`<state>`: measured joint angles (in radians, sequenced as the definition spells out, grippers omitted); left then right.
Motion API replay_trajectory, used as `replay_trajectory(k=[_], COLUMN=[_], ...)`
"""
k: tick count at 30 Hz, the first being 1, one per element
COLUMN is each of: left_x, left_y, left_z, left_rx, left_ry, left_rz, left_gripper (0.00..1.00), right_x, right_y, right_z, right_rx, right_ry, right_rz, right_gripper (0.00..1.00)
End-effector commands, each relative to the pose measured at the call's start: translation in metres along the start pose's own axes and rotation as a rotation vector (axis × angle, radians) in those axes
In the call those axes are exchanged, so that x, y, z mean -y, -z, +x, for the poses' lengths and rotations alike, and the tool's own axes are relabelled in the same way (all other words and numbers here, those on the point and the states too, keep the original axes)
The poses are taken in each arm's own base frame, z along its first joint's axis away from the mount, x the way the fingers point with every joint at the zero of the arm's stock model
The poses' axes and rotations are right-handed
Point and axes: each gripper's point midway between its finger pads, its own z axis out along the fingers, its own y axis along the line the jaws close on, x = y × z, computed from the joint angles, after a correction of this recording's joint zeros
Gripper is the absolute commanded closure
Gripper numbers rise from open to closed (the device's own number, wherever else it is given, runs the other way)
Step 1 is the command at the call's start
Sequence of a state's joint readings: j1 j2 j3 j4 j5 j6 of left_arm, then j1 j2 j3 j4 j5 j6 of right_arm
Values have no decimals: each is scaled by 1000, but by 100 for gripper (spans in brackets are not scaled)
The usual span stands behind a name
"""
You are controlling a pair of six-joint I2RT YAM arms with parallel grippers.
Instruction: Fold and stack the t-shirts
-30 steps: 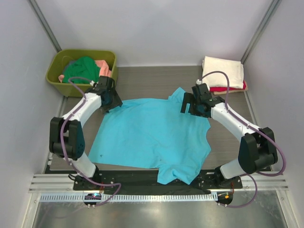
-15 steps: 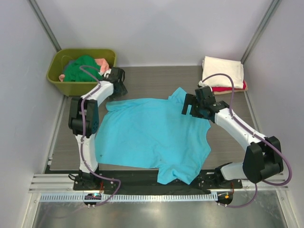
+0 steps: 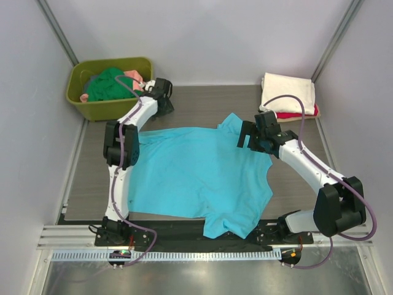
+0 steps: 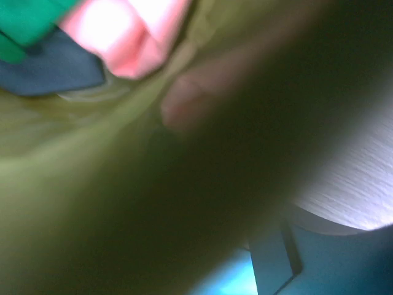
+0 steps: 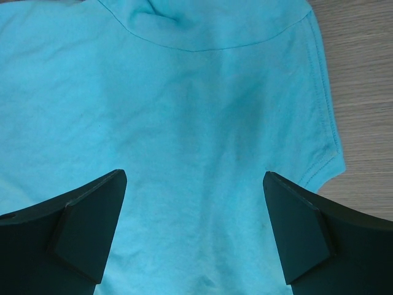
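The turquoise-blue t-shirt [image 3: 199, 175] lies spread flat on the table, with one bunched corner hanging over the near edge. My right gripper [image 3: 250, 136] hovers open over its far right shoulder, and the cloth [image 5: 196, 123] shows between the fingers [image 5: 92, 215], untouched. My left gripper [image 3: 164, 104] is off the shirt, against the olive-green tub's [image 3: 104, 110] right side. Its wrist view is blurred by the tub wall [image 4: 92, 184]. One finger [image 4: 273, 261] shows well off centre, with nothing held. The tub holds dark green [image 3: 107, 86] and salmon-pink [image 3: 132, 78] shirts.
A folded cream-white shirt [image 3: 288, 91] lies on a red one [image 3: 298, 114] at the back right corner. Bare wooden tabletop [image 3: 202, 107] runs between the tub and that stack. Grey walls enclose the sides and back.
My left gripper left the shirt's far left corner and swung back to the tub's side. The shirt's left edge drew in to the right. My right gripper stayed in place.
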<state>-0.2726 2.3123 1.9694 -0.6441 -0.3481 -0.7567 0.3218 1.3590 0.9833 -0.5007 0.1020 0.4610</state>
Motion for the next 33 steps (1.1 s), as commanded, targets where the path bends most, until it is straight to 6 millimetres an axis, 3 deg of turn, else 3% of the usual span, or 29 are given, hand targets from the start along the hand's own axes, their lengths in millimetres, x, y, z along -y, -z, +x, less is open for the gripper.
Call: replay_trajectory(k=[1, 3, 4, 5, 6, 7, 9, 11, 15, 23, 26, 27, 28, 29, 32, 33], left_x=[-11, -22, -20, -24, -37, -32, -45, -45, -54, -44, -37, -26, -25, -7, 9, 32], left_y=[-4, 9, 32, 42, 45, 68, 71, 78, 66, 19, 3, 3, -7, -5, -17, -10], left_z=[14, 12, -2, -5, 7, -4, 18, 28, 63, 89, 89, 77, 82, 67, 60, 35], left_rx=[-75, -62, -23, -12, -22, 31, 8, -2, -58, -103, -101, -80, -96, -71, -69, -17], left_ry=[-100, -101, -89, -87, -106, -94, -122, -133, -159, -184, -199, -200, -213, -208, -263, -256], left_rz=[-17, -39, -18, -18, -50, -12, -24, -10, -17, -33, -40, -17, -26, 14, 36, 79], left_gripper=[32, 32, 31, 30, 30, 29, 29, 29, 30, 31, 32, 32, 32, 32, 32, 31], right_x=[-3, -4, -5, -4, -5, -4, -5, -7, -10, -5, -5, -3, -2, 0, 5, 8], right_y=[5, 7, 8, 9, 10, 10, 8, 8, 4, 1, 4, 4, 3, 3, -1, -7], right_z=[-13, -13, -13, -14, -15, -15, -15, -16, -15, -7, -7, -5, -5, -5, -4, -2], right_rx=[50, 51, 53, 58, 59, 61, 57, 56, 51, 37, 45, 43, 44, 47, 46, 31], right_ry=[11, 14, 15, 13, 14, 11, 14, 13, 9, 18, 20, 20, 20, 23, 24, 26], right_rz=[-17, -28, -30, -28, -32, -29, -32, -38, -51, -45, -47, -41, -35, -29, 0, 17], right_gripper=[0, 0, 0, 0, 0, 0, 0, 0, 0, 0, 0, 0, 0, 0, 0, 0])
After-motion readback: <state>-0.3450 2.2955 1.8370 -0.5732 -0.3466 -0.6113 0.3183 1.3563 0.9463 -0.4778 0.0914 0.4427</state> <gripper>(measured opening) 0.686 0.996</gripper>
